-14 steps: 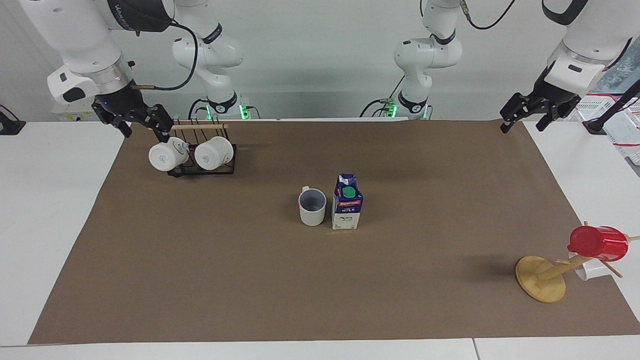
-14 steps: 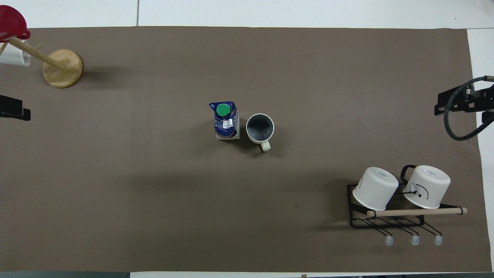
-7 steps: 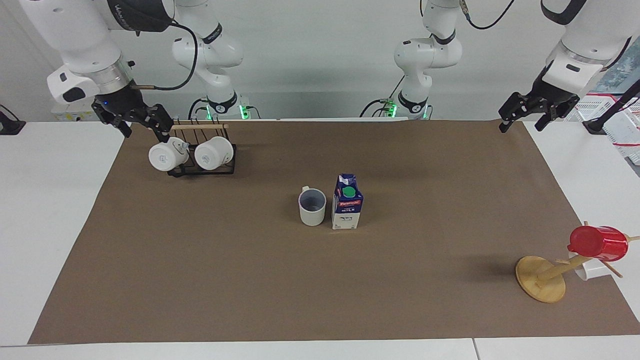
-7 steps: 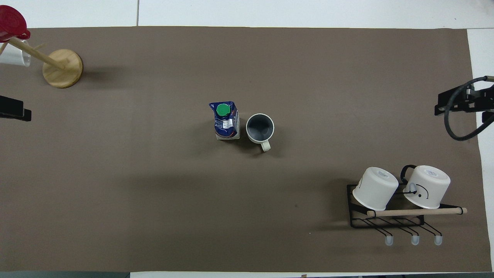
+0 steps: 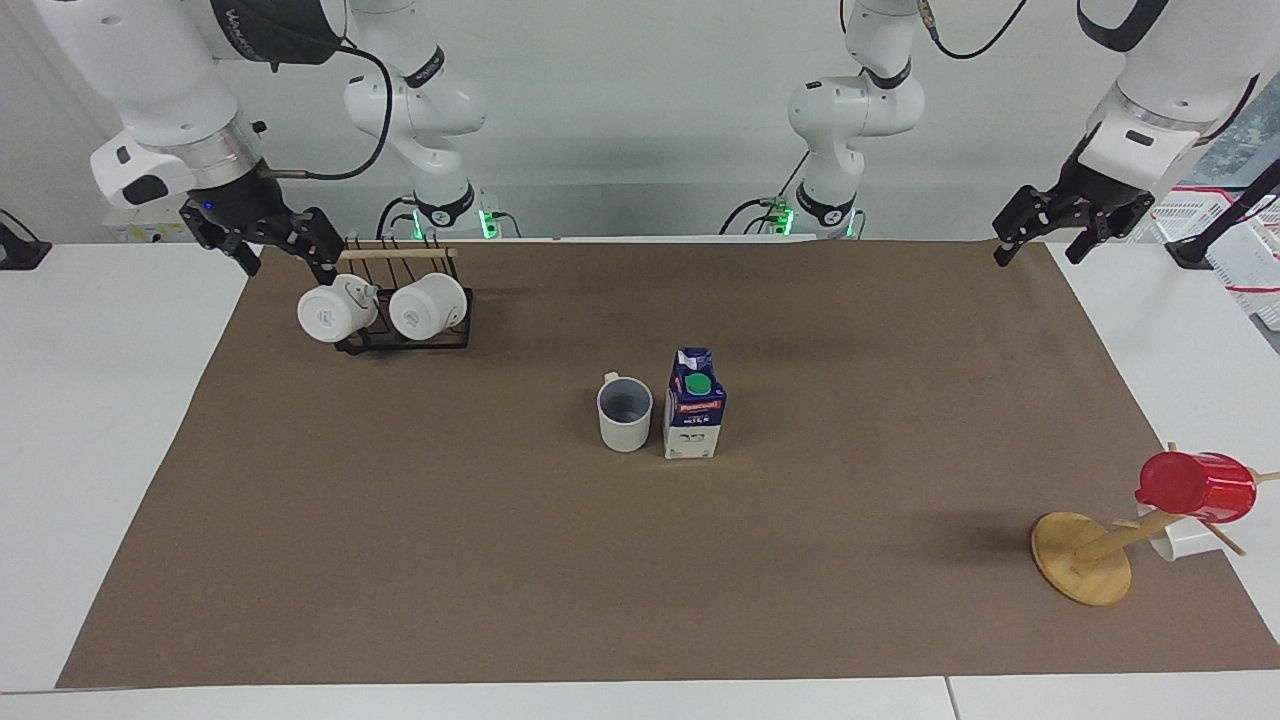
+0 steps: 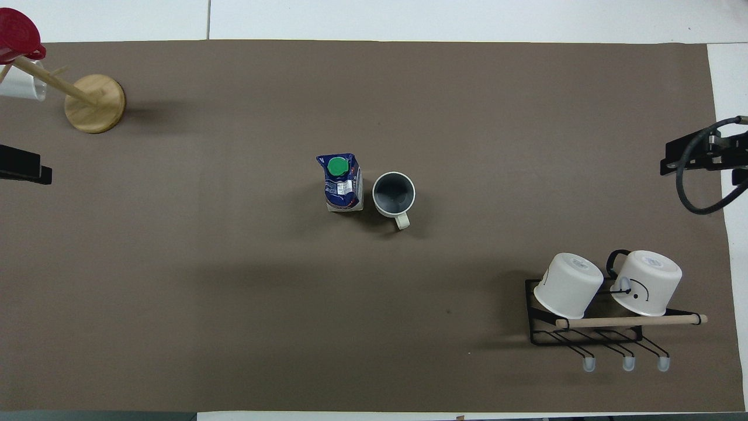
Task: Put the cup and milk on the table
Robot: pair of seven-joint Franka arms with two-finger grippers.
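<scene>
Since the earlier frames both arms have barely moved, the left gripper (image 5: pixel 1035 236) still raised over its own end of the paper and the right gripper (image 5: pixel 268 240) beside the mug rack (image 5: pixel 404 318), each empty with fingers spread. The cup (image 5: pixel 625 413), off-white with a grey-blue inside, and the milk (image 5: pixel 694 417), blue over white with a green cap, stand upright just beside each other mid-table (image 5: pixel 120 400). Both views show the cup's handle (image 6: pixel 401 221) pointing toward the robots; the facing view alone shows the carton's red label.
</scene>
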